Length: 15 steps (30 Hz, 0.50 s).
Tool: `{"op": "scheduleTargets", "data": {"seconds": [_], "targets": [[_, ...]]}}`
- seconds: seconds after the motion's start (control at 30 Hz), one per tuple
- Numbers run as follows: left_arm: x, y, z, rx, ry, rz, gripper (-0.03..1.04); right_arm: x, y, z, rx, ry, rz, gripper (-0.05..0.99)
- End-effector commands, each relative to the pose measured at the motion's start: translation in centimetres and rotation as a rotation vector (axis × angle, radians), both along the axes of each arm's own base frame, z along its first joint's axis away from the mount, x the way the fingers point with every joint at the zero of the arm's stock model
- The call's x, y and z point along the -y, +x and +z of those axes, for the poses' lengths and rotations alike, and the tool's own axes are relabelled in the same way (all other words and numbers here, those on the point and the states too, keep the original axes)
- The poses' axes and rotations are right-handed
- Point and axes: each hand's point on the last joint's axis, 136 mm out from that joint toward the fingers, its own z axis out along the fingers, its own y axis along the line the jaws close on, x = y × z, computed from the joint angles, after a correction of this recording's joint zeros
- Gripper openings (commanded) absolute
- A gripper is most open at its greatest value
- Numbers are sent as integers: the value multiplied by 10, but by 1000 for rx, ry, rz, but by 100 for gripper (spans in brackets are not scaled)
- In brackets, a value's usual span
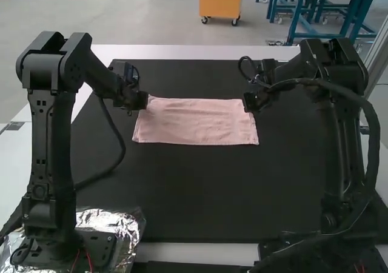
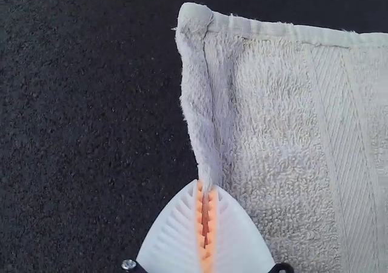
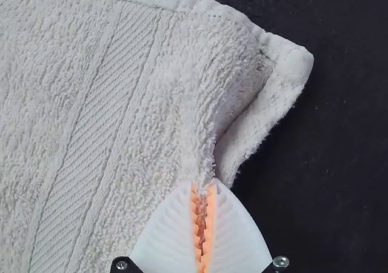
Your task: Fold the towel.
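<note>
Towel (image 1: 194,121): pale pink, laid out as a wide, low strip, longer across than deep. Number of layers: can't tell. Both short sides pinched, each a little in from a corner. Left-side edge (image 2: 199,112) drawn up in a narrow ridge; right-side edge gathered, a hollow fold opening beside the grip, corner (image 3: 295,65) turned askew.

Risks, my reading. Slip first: each bite looks shallow, only a thin pleat at the tips, so a hard pull could shed one side. Skew next: if one arm lifts or travels ahead of the other, the fold lands crooked. The gathered right side might also set as a crease under the next layer. Too much spread between arms would strain the hem; too little, and the middle would sag and bunch.

Left pincer (image 2: 207,186): closed on the towel's left side, cloth between the orange pads, bulk of towel to its right. Right pincer (image 3: 204,186): likewise clenched on the right side, bulk to its left. Both towards the towel's far side in the high view.

Beneath: black mat (image 1: 200,188), towel on its far half. Mat on white bench (image 1: 200,53).
</note>
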Motion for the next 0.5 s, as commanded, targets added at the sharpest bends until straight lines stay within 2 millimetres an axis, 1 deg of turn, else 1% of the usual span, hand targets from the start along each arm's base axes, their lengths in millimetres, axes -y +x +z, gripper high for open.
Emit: {"op": "scheduleTargets", "data": {"seconds": [0.0, 0.13, 0.27, 0.33, 0.47], "targets": [[-12, 8, 41, 72, -9, 12, 2, 5, 14, 55, 83, 49, 3, -2], [-20, 1, 45, 52, -18, 16, 2, 17, 0, 58, 27, 71, 5, -2], [-23, -11, 46, 38, -18, 6, 2, 28, -6, 71, 35, 88, -7, -2], [-26, -18, 46, 33, -11, 5, 2, 29, -10, 77, 36, 102, -3, -2], [-28, -31, 48, 27, -9, -2, 2, 33, -25, 80, 16, 117, 0, -2]]}}
